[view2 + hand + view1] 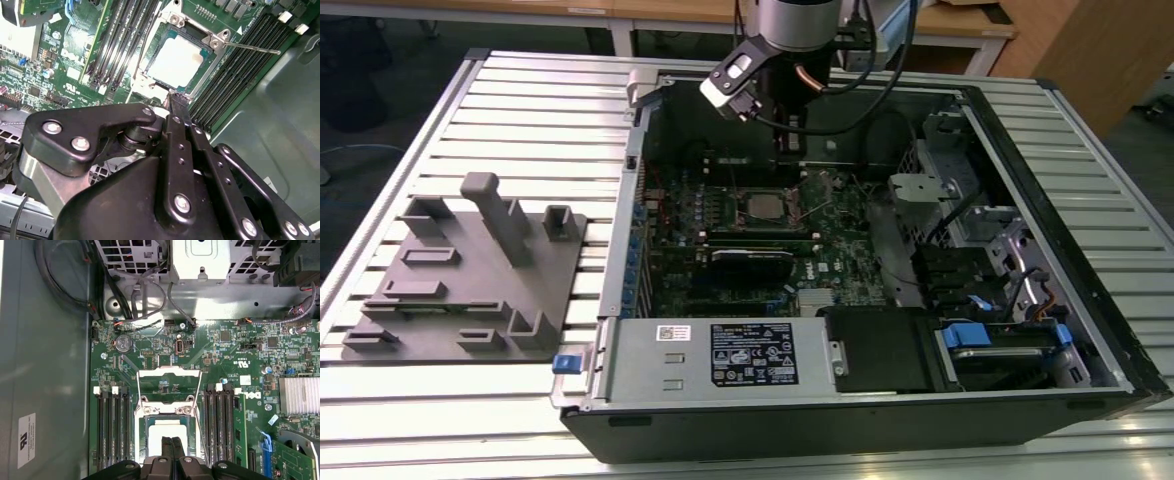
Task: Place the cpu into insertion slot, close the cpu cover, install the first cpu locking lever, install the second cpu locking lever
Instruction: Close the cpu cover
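The cpu lies flat in the insertion slot, its pale metal top also seen in the second wrist view. My gripper is shut with nothing between the fingers, its tips just over the chip's near edge. In the exterior view the gripper hangs over the board just behind the slot. The cpu cover appears swung up and open beyond the slot, with green board showing through its window. Thin wire levers stand free; one sticks out from a slot corner.
The open computer case lies on a slatted metal table. Black memory slots flank the socket on both sides. Cables and a drive cage crowd the case's right side. A grey fixture block sits at the exterior view's left.
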Action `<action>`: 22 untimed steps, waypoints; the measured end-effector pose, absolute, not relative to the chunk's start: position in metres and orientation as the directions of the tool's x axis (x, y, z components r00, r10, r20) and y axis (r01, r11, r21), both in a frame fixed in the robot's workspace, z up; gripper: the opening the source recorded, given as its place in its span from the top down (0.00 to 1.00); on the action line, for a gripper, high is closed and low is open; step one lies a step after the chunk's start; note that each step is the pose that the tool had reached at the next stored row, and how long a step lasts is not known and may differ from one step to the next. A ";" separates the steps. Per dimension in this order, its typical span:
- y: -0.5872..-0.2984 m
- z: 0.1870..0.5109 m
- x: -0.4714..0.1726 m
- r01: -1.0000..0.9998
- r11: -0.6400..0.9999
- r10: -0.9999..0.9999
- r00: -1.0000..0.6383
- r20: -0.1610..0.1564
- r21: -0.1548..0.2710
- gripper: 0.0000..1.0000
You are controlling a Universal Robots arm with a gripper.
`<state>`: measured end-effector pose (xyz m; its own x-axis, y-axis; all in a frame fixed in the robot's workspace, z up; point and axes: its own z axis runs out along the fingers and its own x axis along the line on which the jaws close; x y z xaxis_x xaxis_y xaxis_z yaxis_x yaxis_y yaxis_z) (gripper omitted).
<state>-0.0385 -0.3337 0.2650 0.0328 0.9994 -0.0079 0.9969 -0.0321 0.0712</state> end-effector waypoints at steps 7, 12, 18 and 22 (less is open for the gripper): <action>-0.334 0.265 -0.037 0.997 -0.032 0.999 0.033 -0.008 0.071 0.90; -0.334 0.265 -0.035 0.997 -0.032 0.999 0.033 -0.008 0.071 0.90; -0.334 0.265 -0.034 0.997 -0.032 0.999 0.033 -0.008 0.071 0.90; -0.334 0.265 -0.033 0.997 -0.032 0.999 0.033 -0.008 0.071 0.90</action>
